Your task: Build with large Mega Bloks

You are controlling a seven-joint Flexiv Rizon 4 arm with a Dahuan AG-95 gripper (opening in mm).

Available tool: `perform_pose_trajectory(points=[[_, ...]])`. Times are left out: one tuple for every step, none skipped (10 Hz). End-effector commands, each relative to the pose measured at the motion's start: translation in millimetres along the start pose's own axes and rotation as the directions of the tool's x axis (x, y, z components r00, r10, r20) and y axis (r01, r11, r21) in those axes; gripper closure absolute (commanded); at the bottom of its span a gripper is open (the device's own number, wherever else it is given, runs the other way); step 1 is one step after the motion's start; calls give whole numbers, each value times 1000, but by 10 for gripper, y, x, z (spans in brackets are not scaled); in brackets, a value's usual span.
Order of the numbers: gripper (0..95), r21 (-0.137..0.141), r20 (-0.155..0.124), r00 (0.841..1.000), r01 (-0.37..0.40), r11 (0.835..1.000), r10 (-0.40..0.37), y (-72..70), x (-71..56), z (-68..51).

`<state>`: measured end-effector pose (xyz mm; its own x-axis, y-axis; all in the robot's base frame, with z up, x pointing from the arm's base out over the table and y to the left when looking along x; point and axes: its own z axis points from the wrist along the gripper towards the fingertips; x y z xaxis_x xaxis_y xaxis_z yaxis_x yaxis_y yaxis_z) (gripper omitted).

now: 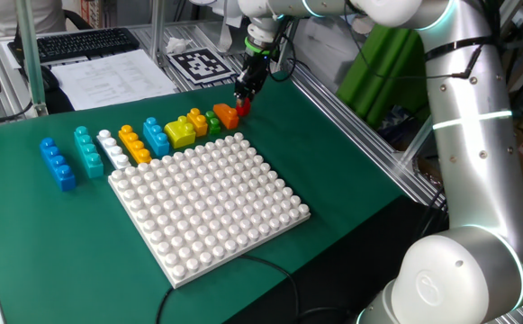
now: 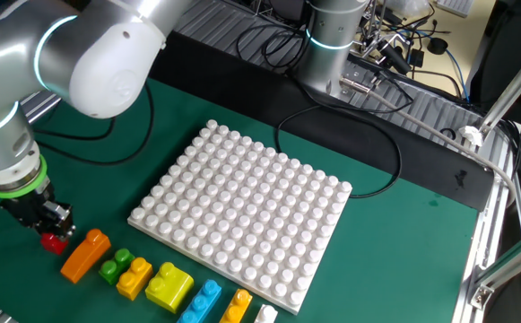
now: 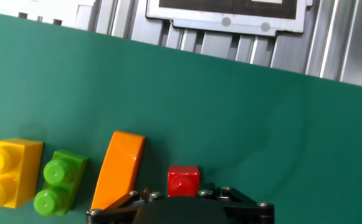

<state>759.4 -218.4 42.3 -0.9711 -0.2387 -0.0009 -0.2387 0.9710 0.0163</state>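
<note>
Hand view puts us right over the small glossy red plastic brick (image 3: 183, 180), sitting on the green table mat (image 3: 243, 112) at the far end of the brick row, just beside the sloped orange plastic brick (image 3: 118, 169). The black two-finger gripper (image 1: 244, 97) hangs directly above the red one, fingertips down around it in both fixed views — but are the jaws closed on it? I cannot tell; the fingertips are hidden under the hand's body here and too small to read elsewhere.

My read: this is the pick of the red brick. To do it well, the fingers want to straddle its flat sides squarely, low enough to bite below the stud, and stay clear of the orange neighbour, which lies very close. A straight vertical lift looks like the safe call before carrying it over to the big square white studded baseplate (image 1: 209, 202), which has no bricks on it yet.

And the red brick itself? Compact, boxy and shiny, apparently a single-stud piece standing upright. Next along the row come a small green two-stud brick (image 3: 59, 182) and a yellow plastic brick (image 3: 6, 171), all lined up beside the baseplate's edge.
</note>
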Motion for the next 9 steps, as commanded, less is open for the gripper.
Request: perform_pose_trajectory(points=[[380, 1, -1, 1000, 1, 1000, -1, -10, -8, 0], [570, 5, 0, 1000, 1, 1000, -1, -10, -9, -1], [570, 8, 0, 1000, 1, 1000, -1, -10, -9, -1], [570, 11, 0, 1000, 1, 1000, -1, -10, -8, 0], [570, 12, -1, 1000, 1, 1000, -1, -10, -8, 0], [570, 13, -1, 1000, 1, 1000, -1, -7, -6, 2], [570, 16, -3, 1000, 1, 1000, -1, -7, -6, 2], [380, 13, -2, 1000, 1, 1000, -1, -7, -6, 2], [380, 8, -1, 1000, 1, 1000, -1, -7, -6, 2]])
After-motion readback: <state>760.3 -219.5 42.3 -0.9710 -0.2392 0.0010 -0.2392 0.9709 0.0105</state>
